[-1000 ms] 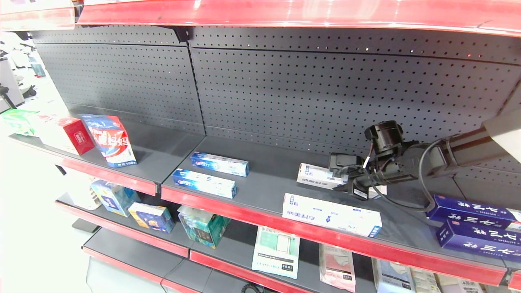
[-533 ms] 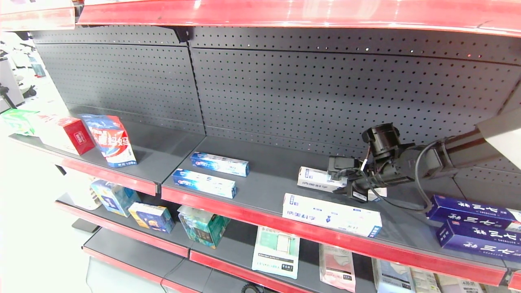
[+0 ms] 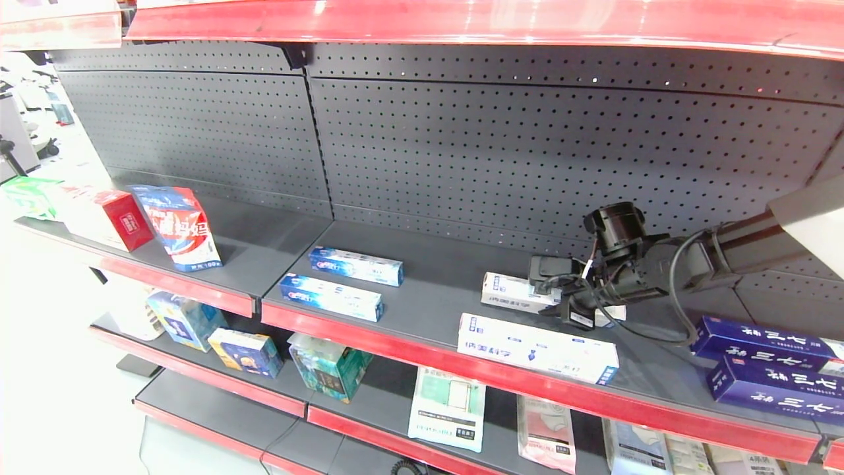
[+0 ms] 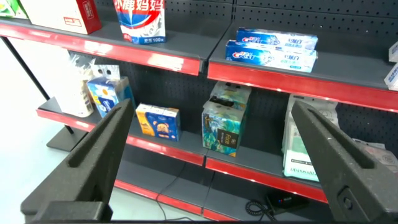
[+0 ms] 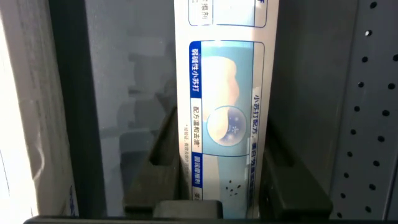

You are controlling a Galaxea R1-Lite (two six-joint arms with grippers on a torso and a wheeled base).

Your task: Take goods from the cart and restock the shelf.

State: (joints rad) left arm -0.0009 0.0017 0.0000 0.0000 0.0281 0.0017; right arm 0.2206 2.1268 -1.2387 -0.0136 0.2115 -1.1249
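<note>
Holding a white box [image 3: 511,290] around its middle, the right end effector [image 3: 564,300] is out over the middle shelf [image 3: 435,264]. The right wrist view has both fingers along the box's long sides, but the grip is starting to loosen. The box sits low at the back, parallel to a second front box [image 3: 537,346] along the red lip. Whether it rests on the board or hangs just above, I can't tell. I'd call this item nearly placed: what's left is letting go and backing the arm out without dragging it askew. The left end effector [image 4: 211,106] hangs down by the lower shelves, fingers spread wide, nothing between them. Two blue boxes [image 3: 343,280] lie to the left and navy boxes [image 3: 765,340] to the right, with bare board between, so the restock looks far from finished.
</note>
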